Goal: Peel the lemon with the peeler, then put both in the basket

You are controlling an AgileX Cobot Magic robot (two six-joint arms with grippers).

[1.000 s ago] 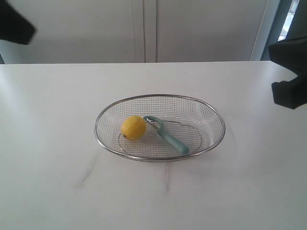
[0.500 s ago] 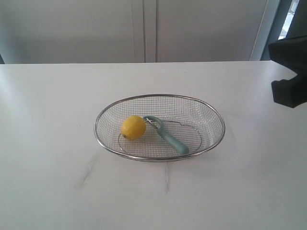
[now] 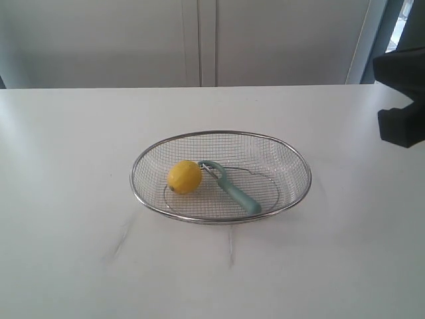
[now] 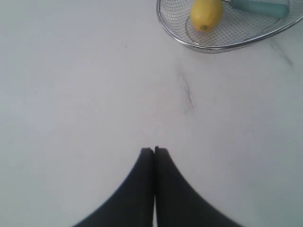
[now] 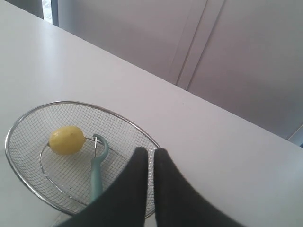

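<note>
White, smooth tabletop [image 3: 66, 199] fills most of the exterior view, with a few faint grey streaks [image 3: 123, 239] on it in front of the basket, and pale grey flat panels [image 3: 279, 40] rise behind its far edge. Near the middle of the tabletop stands a wide, shallow oval basket of fine silver wire mesh with a thicker metal rim [image 3: 132, 176], upright and well apart from both arms. A dark, blocky part of the right arm [image 3: 402, 126] shows at the right edge of the exterior view, above the tabletop and clear of the basket. The left pincer [image 4: 154, 150] hangs over bare tabletop some way from the basket, its two black fingers [image 4: 142, 175] pressed flat together and holding nothing. The right pincer [image 5: 151, 152] is raised high, well off to the right of the basket, its dark fingers [image 5: 135, 179] drawn together to a thin slit with nothing between them. Inside the basket lies a pale teal-green peeler with a thick rounded plastic handle and a hooked head [image 3: 234, 191], flat on the mesh floor, its head just beside the fruit and its handle slanting toward the near right wall. Left of it in the same basket rests a small, round-oval bright yellow lemon [image 3: 184, 177], sitting on the mesh with a small nub at one end
</note>
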